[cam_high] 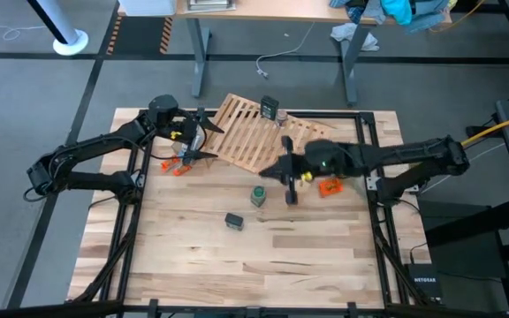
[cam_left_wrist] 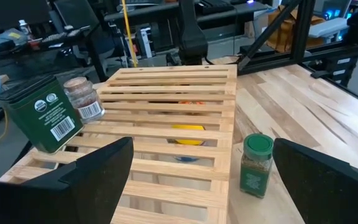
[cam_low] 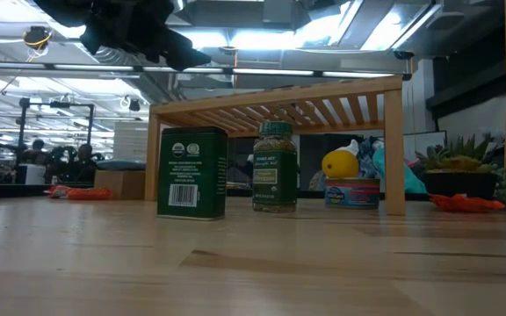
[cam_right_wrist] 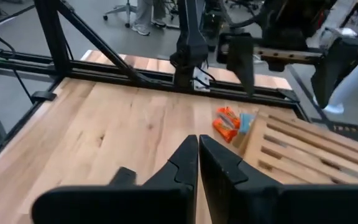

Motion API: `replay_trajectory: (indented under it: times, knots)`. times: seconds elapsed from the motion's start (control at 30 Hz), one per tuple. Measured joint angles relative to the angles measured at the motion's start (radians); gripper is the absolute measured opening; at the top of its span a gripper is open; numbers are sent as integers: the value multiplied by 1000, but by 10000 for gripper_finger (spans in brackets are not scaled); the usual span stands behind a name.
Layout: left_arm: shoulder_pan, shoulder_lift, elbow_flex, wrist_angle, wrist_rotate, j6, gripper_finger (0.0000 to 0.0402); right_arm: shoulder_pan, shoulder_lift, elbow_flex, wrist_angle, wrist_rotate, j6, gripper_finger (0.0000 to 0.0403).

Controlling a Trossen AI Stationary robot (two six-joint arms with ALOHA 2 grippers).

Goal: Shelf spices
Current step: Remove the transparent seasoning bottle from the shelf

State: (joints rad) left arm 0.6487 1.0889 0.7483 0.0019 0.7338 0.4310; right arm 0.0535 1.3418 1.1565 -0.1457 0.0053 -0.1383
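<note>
From the high view, the large light-wood slatted shelf (cam_high: 254,130) is seen tilted at the table's far middle, with a dark squarish tin (cam_high: 268,107) and a tiny clear glass jar (cam_high: 281,115) already on top. A green round jar (cam_high: 258,195) and a second dark squarish tin (cam_high: 233,221) stand on the bare tabletop, well apart from the shelf. The left gripper (cam_high: 203,141) is held wide open at the shelf's left edge; the right gripper (cam_high: 289,179) is closed on nothing, high above the table.

In the low view, both floor-level containers are shown upright before the shelf. The tin is judged rigid and light, best taken across its flat sides; the round jar is likely slippery, best clamped at mid-body.

The left wrist view also reveals yellow and blue objects under the slats.

The right wrist view confirms the shut fingers (cam_right_wrist: 185,163), and shows orange pieces (cam_right_wrist: 227,122) beside the shelf.
</note>
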Motion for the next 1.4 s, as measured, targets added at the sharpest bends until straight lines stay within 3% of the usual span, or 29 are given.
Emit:
replay_trajectory:
  times: [0.2, 0.43, 0.73, 0.93, 1.1, 1.3, 1.4]
  knots:
    - [0, 0, 0, 1, 0, 1, 379, -191, 0, -14, 70, -176, -69, 21]
    - [0, 0, 0, 1, 0, 31, 379, -421, -3, -14, 92, -483, -76, 21]
    - [0, 0, 0, 3, -1, 159, 379, -635, -3, -14, 88, -524, -110, 21]
    - [34, 17, 0, 48, -1, 206, 379, -781, -3, -14, 92, -628, -114, 21]
    - [104, 104, 0, 122, -3, 161, 379, -851, -3, -14, 93, -559, -100, 21]
    - [160, 222, -1, 247, -2, 171, 379, -853, -3, -14, 92, -333, -105, 21]
    - [186, 265, -1, 337, -3, 149, 379, -852, -3, -14, 92, -281, -105, 21]
